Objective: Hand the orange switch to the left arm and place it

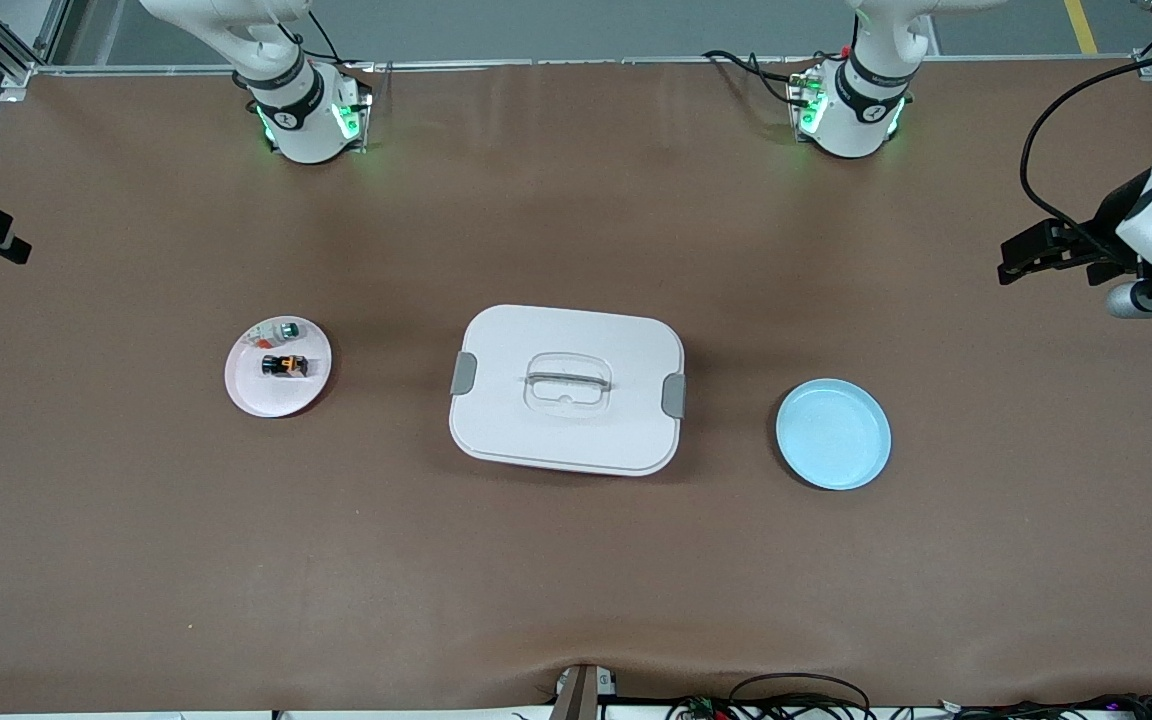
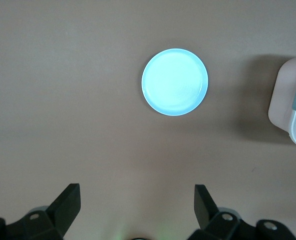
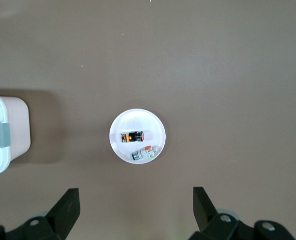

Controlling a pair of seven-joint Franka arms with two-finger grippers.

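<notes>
Both grippers' fingers (image 2: pixel 67 205) (image 3: pixel 67 207) cut off — splayed wide.

our two white arms (image 1: pixel 296 110) wear black joint bands, green lights glowing at their bases, black cables trailing beside; our left gripper (image 2: pixel 137 210) and right gripper (image 3: pixel 136 210) show matte black fingers.

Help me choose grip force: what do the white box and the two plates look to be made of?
The box looks like matte white moulded plastic: rounded corners, grey clip latches, a clear recessed handle. The pink plate and the blue plate look like smooth plastic or melamine, evenly coloured with a soft sheen on a raised rim; glazed ceramic cannot be ruled out.
</notes>
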